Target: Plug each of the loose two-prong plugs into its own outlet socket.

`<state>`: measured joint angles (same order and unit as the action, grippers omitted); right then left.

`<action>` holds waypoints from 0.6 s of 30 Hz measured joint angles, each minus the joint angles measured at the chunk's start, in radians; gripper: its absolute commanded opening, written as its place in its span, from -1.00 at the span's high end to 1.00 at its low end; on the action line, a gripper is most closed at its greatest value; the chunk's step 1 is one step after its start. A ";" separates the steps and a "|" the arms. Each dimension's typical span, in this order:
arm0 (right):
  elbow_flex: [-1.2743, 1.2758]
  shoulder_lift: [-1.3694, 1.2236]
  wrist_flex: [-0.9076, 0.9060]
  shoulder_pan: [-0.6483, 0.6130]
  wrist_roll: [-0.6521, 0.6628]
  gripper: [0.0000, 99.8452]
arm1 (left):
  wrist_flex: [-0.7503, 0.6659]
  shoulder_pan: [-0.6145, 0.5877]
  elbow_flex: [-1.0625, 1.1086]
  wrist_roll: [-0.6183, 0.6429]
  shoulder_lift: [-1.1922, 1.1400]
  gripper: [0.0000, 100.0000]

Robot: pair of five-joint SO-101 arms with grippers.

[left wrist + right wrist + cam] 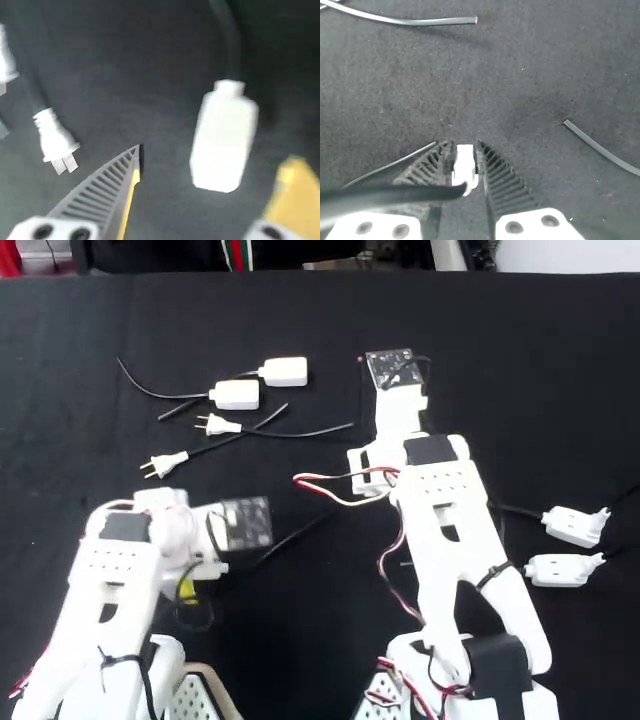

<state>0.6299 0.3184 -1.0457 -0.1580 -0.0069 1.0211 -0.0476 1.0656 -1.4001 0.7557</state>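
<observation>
R arm point(445, 510) stretches up the middle of the black table point(540, 360). In its wrist view the right gripper point(465, 144) is pinched on a small white plug point(465, 167), fingers tight on both sides of it. A black cord point(385, 196) runs off sideways just in front of the lens. The gripper is low over bare cloth, w/ a cut cord end point(472, 20) lying farther off.

L arm point(115, 570) sits folded at the near-left corner. The left gripper point(215, 155) is spread wide, nothing pinched. Below it lies a white socket block point(224, 137) w/ its cord leading away. Off to one side is a loose plug point(54, 141), prongs showing, apart from the block.

From above, far left: back socket point(285, 371) and front socket point(237, 394) lie side by side, nearly touching. Just nearer the arms are the upper plug point(220, 425) and lower plug point(165, 465), each on a short black cord. At the right edge are 2 more, edge socket one point(573, 525) and edge socket two point(560, 570). They lie close together, well apart from the rest.
</observation>
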 measured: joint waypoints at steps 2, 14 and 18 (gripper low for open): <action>0.000 0.000 0.000 0.000 0.000 0.98 | 0.037 -0.020 -0.058 0.097 0.000 0.07; 0.000 0.000 0.000 0.000 0.000 0.98 | 0.381 -0.032 -0.172 0.881 0.000 0.83; 0.000 0.000 0.000 0.000 0.000 0.98 | 0.433 -0.026 -0.133 1.008 0.000 0.95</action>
<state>0.6299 0.3184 -1.0457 -0.1580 -0.0069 1.4538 -0.0736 0.9321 -0.3920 0.7557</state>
